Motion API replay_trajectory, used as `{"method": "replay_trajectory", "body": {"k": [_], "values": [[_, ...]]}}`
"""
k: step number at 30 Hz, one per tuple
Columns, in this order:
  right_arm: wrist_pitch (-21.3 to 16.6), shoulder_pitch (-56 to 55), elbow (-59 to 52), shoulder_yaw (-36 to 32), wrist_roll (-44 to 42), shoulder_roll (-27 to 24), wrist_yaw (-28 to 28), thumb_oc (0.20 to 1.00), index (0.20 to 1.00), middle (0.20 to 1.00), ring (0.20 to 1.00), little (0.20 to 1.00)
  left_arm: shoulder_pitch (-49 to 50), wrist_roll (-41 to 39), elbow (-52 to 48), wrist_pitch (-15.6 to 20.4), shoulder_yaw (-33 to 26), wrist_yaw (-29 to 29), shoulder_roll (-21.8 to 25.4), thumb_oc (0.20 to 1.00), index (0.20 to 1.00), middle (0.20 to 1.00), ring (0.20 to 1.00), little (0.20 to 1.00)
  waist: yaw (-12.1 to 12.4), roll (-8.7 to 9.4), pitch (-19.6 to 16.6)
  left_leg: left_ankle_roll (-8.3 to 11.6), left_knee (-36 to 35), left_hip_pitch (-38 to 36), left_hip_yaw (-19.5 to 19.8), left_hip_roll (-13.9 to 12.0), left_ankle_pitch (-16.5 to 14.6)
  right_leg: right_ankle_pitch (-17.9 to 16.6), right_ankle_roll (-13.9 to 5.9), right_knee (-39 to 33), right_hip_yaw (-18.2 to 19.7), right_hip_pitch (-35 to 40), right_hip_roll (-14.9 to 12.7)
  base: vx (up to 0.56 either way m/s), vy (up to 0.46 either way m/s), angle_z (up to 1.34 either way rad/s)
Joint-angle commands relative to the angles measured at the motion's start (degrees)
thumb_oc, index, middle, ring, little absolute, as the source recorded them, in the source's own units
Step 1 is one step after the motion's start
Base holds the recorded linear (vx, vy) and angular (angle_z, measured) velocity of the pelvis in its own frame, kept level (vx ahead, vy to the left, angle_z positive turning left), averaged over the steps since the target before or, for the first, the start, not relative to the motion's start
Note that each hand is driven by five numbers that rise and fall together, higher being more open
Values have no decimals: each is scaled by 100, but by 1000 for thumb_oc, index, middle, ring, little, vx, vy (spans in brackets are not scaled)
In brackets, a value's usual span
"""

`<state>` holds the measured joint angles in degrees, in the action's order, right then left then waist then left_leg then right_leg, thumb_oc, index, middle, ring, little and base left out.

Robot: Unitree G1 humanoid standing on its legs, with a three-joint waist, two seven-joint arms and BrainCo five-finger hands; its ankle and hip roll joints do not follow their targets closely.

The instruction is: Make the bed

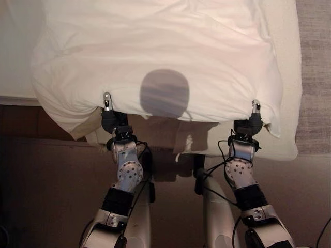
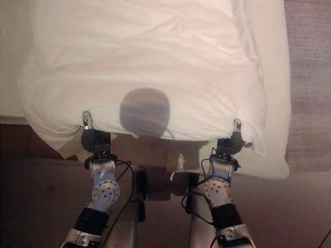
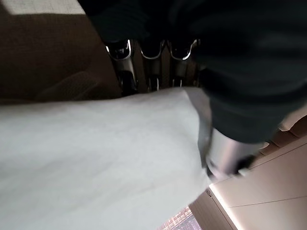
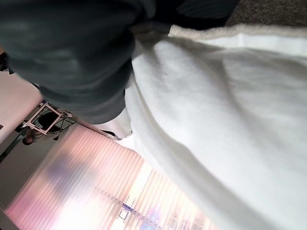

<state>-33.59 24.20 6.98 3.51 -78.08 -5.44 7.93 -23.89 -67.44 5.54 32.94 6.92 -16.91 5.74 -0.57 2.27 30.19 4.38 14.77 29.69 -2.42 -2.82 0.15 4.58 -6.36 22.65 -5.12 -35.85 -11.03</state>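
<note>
L hand (image 1: 108,111) sits lower left of centre in the left eye view, thumb tip poking up over the hem of the puffy white cotton duvet (image 1: 165,57). In the left wrist view its fingers (image 3: 152,57) curl down behind the cloth edge w/ the thumb on the near side, but it's partly open and still opening at the duvet hem. R hand (image 1: 252,120) is lower right, one fingertip showing above the hem, rest tucked under the fabric. The right wrist view gives mostly dark cover and white cloth bunched against it; looks like a grip on the hem, but how far the fingers close I can't tell.

Duvet fills the upper half of the frame, near edge lifted between the two hands, a loose corner drooping past each. Under it, the white mattress sheet (image 1: 289,77) runs along the right side. Brown floor (image 1: 46,175) lower left.

Handling, as a judgement: light, soft, floppy, no stiffness, so it'll sag btwn the hands and billow. Not fragile, a bit slippery. Best hold is the hem itself, hands wide apart, nearer the corners.
</note>
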Motion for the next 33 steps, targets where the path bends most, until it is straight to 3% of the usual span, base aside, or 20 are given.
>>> {"method": "replay_trajectory", "body": {"k": [1,15,20,26,27,30,31,33], "values": [[-477,-289,-669,-168,474,-219,-296,200,200,200,200,200,-172,-129,52,185,-310,286,150,1000,1000,1000,1000,1000,-118,-24,-596,-224,278,319,-58,179,-161,-586,-76,-357,-241,156,68,0,0,0],[-438,-378,-938,98,323,-212,-482,200,200,200,200,200,-622,-579,872,101,-341,436,112,1000,1000,1000,1000,1000,-231,68,-648,-214,349,319,-143,131,-205,-573,-85,-286,-139,108,101,3,2,-1],[-395,-434,-929,40,327,-289,-386,200,200,200,200,200,-652,-223,937,42,-302,6,306,1000,1000,1000,1000,1000,-268,38,-623,-221,406,334,-159,137,-219,-580,-80,-277,-137,105,107,-1,0,-1],[-428,-449,-881,-15,304,-325,-304,200,200,200,200,200,-558,-155,838,47,-386,-68,374,1000,1000,1000,1000,1000,-268,20,-610,-216,389,291,-167,143,-219,-580,-84,-282,-122,133,107,0,0,0],[-412,-468,-829,-50,311,-354,-274,200,200,200,200,200,-507,-158,831,48,-457,-70,377,827,827,827,827,827,-264,16,-620,-213,391,297,-165,143,-218,-580,-81,-277,-118,133,110,0,0,0],[-413,-469,-829,-50,310,-355,-275,200,200,200,200,200,-506,-158,830,48,-458,-70,377,827,827,827,827,827,-265,15,-622,-213,392,299,-164,143,-218,-580,-81,-277,-118,131,110,6,-18,0],[-391,-552,-770,-115,265,-348,-220,200,200,200,200,200,-392,-159,759,133,-613,-108,341,200,200,200,200,200,-237,-19,-617,-175,359,228,-143,135,-214,-525,-68,-260,-119,191,138,7,-54,0],[-396,-583,-777,-111,260,-332,-209,200,200,200,200,200,-344,-158,718,149,-639,-115,321,200,200,200,200,200,-234,-27,-633,-175,310,211,-143,131,-166,-551,-60,-279,-129,192,138,0,-66,-2]]}}
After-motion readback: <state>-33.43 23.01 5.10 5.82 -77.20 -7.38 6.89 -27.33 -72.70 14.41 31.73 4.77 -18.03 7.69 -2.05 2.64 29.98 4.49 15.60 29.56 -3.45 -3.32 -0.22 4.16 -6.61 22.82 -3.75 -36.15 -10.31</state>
